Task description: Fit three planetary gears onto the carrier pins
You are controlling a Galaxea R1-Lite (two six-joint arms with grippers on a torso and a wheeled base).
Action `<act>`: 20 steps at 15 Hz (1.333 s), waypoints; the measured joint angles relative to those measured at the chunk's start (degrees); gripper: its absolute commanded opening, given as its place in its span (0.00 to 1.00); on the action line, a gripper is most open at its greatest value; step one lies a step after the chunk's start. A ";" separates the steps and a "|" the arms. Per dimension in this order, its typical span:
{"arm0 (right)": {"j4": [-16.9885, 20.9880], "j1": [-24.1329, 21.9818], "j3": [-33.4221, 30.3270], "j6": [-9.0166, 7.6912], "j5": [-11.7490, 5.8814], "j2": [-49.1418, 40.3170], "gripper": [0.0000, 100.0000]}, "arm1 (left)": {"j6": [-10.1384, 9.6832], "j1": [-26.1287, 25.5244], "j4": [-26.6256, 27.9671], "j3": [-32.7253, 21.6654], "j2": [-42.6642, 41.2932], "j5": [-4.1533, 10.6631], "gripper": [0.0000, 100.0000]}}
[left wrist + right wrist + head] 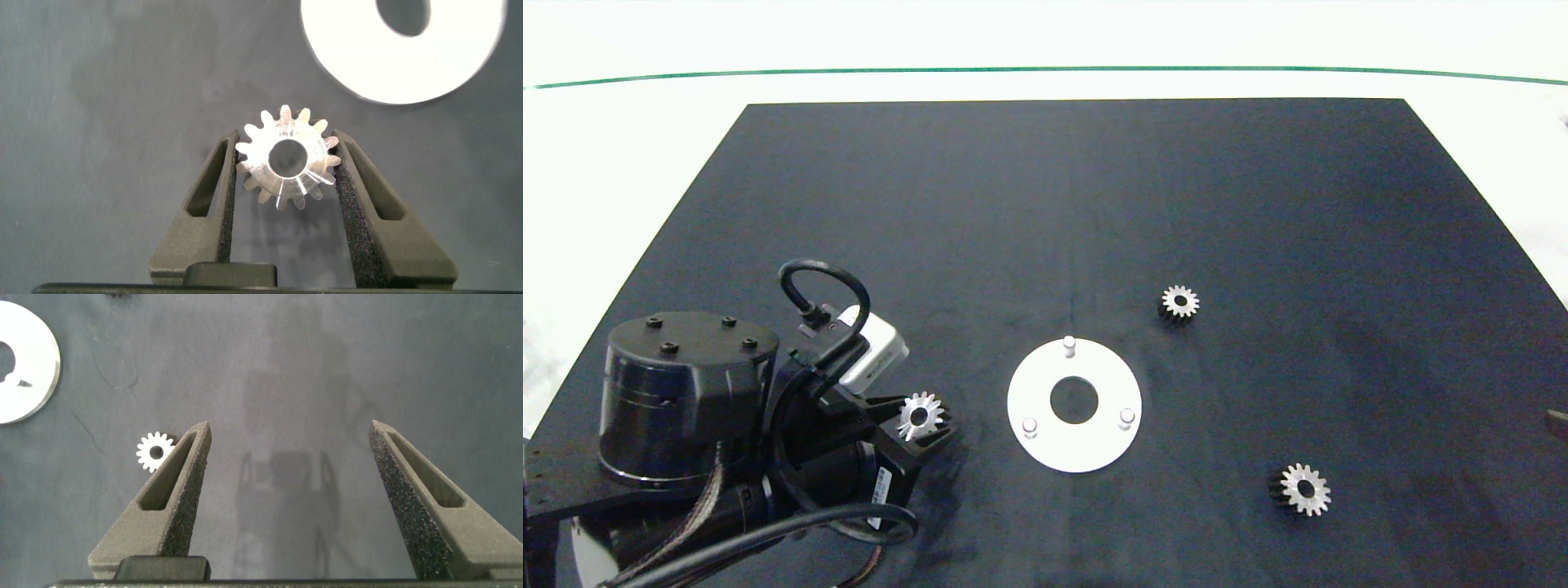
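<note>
At the near left of the dark mat (pixel 1045 204), the left arm reaches in from the left edge, and the left gripper (pixel 920 420) is closed on one of the planetary gears (pixel 920 413), a small silvery toothed wheel pinched by its teeth between the two foam-lined fingers (pixel 353 192). In the left wrist view the gear's (pixel 286 157) flat face and central bore look straight back at the camera. In the head view the bore appears to point toward the camera, so the gear seems to sit tilted, not yet level to drop over a peg. Just to the right of this gripper, apart from it, the white ring-shaped carrier disc (pixel 1074 445) lies flat on the mat, with three short white carrier pins in a triangle. All three are bare. The near-left pin (pixel 1030 425) lies closest to the held gear, the near-right pin (pixel 1126 417) is across the central hole, and the far pin (pixel 1069 345) stands behind. The coming move likely turns on carrying the gear rightward until its bore stands above that near-left pin, then lowering. Farther right, a second gear (pixel 1304 489) rests on the mat near the front, and a third gear (pixel 1179 302) lies beyond the disc. The right gripper (pixel 286 457) hangs over bare mat at the right edge, fingers spread wide and empty.
</note>
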 measured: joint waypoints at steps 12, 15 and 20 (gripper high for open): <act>-0.02 -0.07 0.69 -0.09 -0.52 -0.27 0.76 | -0.60 -10.23 -7.40 -0.63 5.32 0.33 0.22; 0.02 -0.13 1.05 -0.09 -0.55 -0.27 0.76 | -0.38 -11.59 -7.84 -1.60 7.30 1.33 0.22; 0.04 -0.09 1.76 -0.07 -0.44 -0.27 0.76 | 0.80 -11.87 -7.84 -5.86 11.79 2.43 0.22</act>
